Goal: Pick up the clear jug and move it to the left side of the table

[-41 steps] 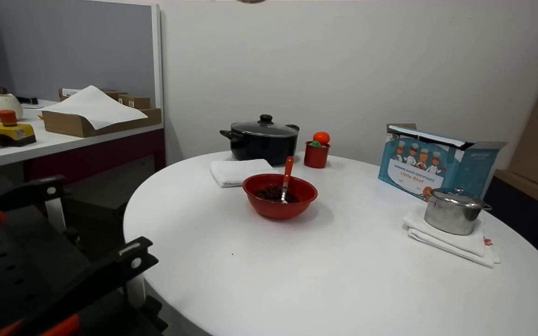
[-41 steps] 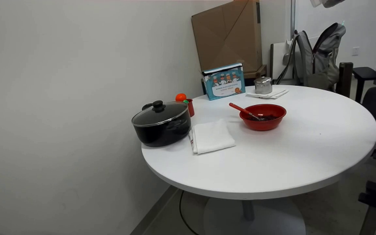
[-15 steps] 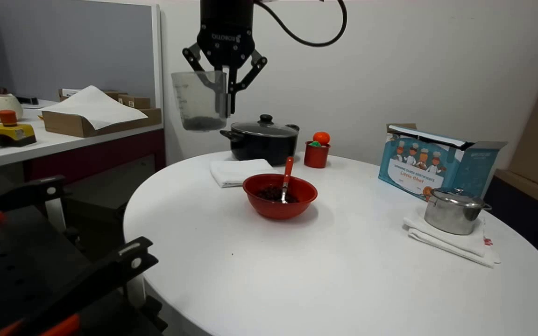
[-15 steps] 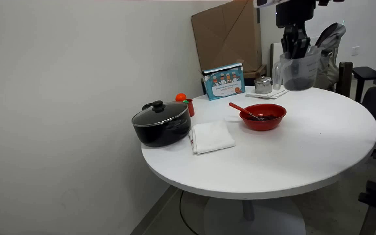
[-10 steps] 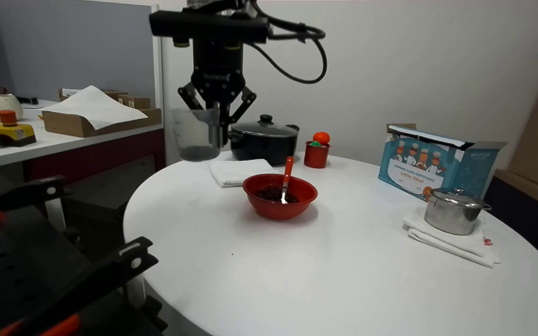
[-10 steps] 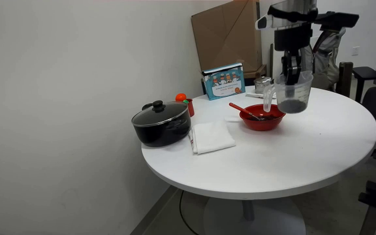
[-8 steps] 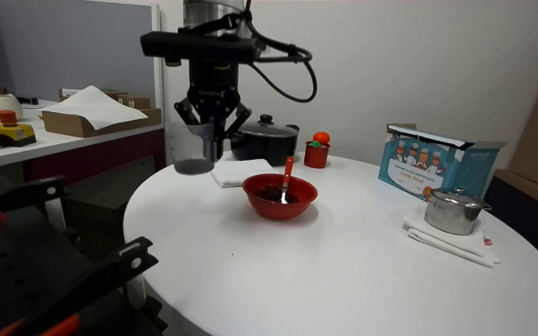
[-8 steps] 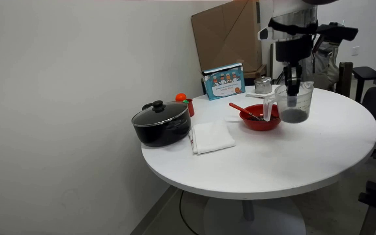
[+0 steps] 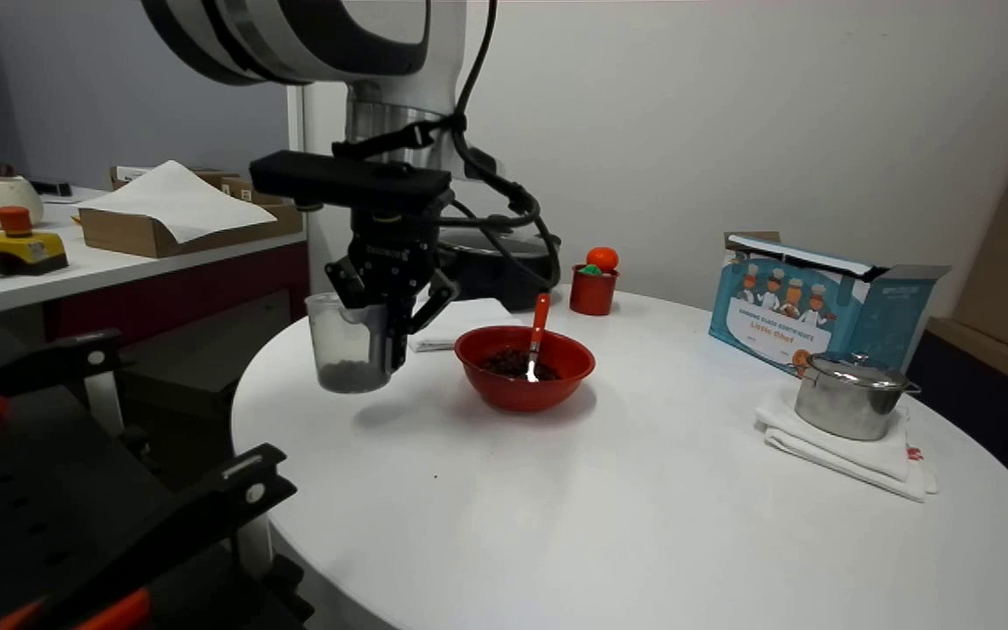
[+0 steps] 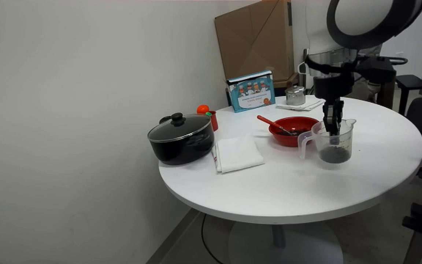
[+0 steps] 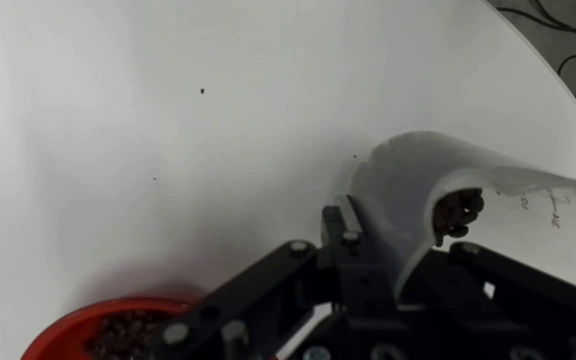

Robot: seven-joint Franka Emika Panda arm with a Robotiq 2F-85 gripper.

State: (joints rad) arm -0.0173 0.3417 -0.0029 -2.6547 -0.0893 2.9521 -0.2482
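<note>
The Robotiq gripper pinches the wall of the clear measuring jug (dark beans lie at its bottom), holding it just above the round white table. Behind it, in an exterior view, sits the red bowl with a red-handled spoon, then the lidded metal pot, then a big cardboard box.

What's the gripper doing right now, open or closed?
Gripper: closed on the jug, holding it above the table.
</note>
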